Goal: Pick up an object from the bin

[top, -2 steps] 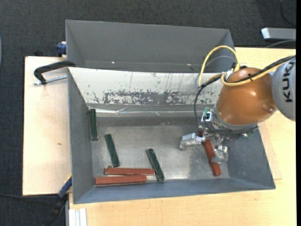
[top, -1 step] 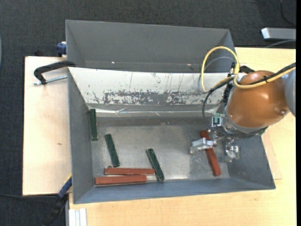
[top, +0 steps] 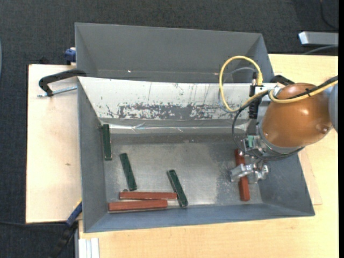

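The gripper (top: pixel 248 172) sits low at the bin's (top: pixel 161 52) right side, directly over a red-brown stick (top: pixel 244 190) on the floor — spread or pinching, I cannot tell — so the lift out seems left to do

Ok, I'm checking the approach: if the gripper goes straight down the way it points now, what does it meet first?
Most likely the red stick lying right under the gripper. How much of a gap separates them is unclear from this view.
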`<action>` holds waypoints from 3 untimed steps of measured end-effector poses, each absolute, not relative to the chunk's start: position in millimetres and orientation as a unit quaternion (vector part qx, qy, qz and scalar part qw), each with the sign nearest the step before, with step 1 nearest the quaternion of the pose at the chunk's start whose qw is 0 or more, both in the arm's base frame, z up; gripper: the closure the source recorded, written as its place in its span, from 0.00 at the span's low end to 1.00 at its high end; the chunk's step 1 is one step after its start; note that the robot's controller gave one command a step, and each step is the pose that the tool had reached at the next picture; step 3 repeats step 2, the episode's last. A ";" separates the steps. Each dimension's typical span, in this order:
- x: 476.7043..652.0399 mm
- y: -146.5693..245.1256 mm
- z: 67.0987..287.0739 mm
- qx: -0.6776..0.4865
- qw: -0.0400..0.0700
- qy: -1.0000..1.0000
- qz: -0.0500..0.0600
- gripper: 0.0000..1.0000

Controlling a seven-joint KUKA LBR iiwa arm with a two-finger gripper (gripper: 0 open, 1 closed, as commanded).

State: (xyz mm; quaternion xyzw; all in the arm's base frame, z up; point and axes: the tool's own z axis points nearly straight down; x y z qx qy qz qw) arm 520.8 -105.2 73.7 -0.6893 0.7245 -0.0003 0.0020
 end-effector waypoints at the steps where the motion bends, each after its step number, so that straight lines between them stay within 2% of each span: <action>1: 520.8 -105.3 73.8 -0.689 0.002 0.724 0.000 1.00; 2: 535.1 -115.7 200.9 -0.685 0.002 0.729 0.000 1.00; 3: 535.1 -115.7 200.9 -0.685 0.002 0.729 0.000 1.00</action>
